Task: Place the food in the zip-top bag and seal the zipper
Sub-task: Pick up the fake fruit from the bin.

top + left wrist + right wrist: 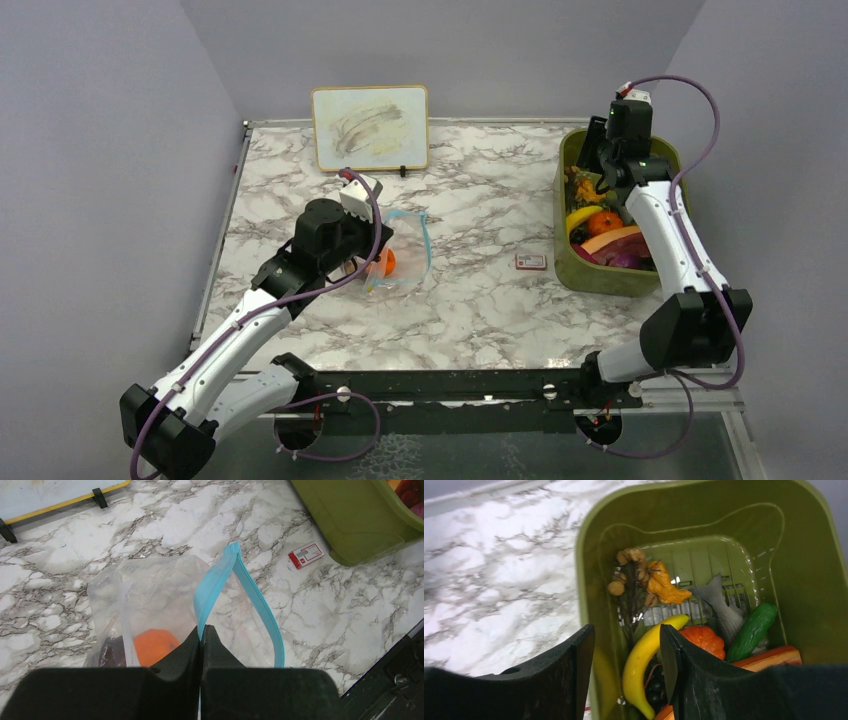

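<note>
The top camera sits high behind both arms and looks down on the whole white marble bench. The left wrist camera sits behind the left black pincer and looks forward and down, very near the clear soft plastic bag. The right wrist camera looks down past the right black pincer, close into the olive-green plastic bin. The top view shows bag and bin too. The left wrist view catches a bin corner.

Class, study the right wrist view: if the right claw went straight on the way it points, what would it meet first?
Probably the brown mushroom bunch or the far wall of the olive-green bin, ahead of the fingers of the open right claw. The bin's left wall runs close beside that line; depth is unclear.
</note>
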You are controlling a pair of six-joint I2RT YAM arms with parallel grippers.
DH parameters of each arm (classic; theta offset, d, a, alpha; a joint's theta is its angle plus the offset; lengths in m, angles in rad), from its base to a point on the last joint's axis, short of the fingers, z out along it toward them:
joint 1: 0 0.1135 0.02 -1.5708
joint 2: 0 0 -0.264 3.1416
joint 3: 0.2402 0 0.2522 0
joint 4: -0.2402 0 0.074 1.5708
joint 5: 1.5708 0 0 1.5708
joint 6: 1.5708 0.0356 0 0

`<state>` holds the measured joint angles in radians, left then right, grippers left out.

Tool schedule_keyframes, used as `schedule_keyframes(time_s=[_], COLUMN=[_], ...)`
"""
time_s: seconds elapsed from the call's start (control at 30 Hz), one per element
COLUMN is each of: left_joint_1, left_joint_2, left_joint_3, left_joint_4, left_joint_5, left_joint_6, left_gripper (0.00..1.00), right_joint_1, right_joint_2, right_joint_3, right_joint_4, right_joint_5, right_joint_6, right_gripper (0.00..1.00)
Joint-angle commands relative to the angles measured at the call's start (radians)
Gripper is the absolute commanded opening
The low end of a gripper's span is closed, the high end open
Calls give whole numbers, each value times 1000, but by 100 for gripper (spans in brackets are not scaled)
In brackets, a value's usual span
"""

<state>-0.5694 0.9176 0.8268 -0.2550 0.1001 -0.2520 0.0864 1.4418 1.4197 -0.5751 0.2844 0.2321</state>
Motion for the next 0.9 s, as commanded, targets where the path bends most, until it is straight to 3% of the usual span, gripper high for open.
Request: schedule_keyframes(time_s=[0.0, 0.2, 0.43, 0.87], left_joint_1=[0, 0, 0, 0], left_joint_2=[-1, -11, -10, 6], left_joint_3=[-9, -10, -11, -8], left_joint_4=[35, 34, 34, 33], left_joint_5=[1, -23, -34, -29], left_joint_6=[-2, 7, 10, 11], left_gripper=[0, 0, 0, 0], right_joint_1=[-66, -84, -89, -111], right_joint_2=[118, 260, 345, 460], right_joint_3=[-29, -36, -21, 18], right_joint_4=[46, 62, 126, 145], right_joint_5=[-122, -136, -114, -116], right_joint_6=[-46, -95, -136, -226], right_gripper=[50, 50, 42, 42])
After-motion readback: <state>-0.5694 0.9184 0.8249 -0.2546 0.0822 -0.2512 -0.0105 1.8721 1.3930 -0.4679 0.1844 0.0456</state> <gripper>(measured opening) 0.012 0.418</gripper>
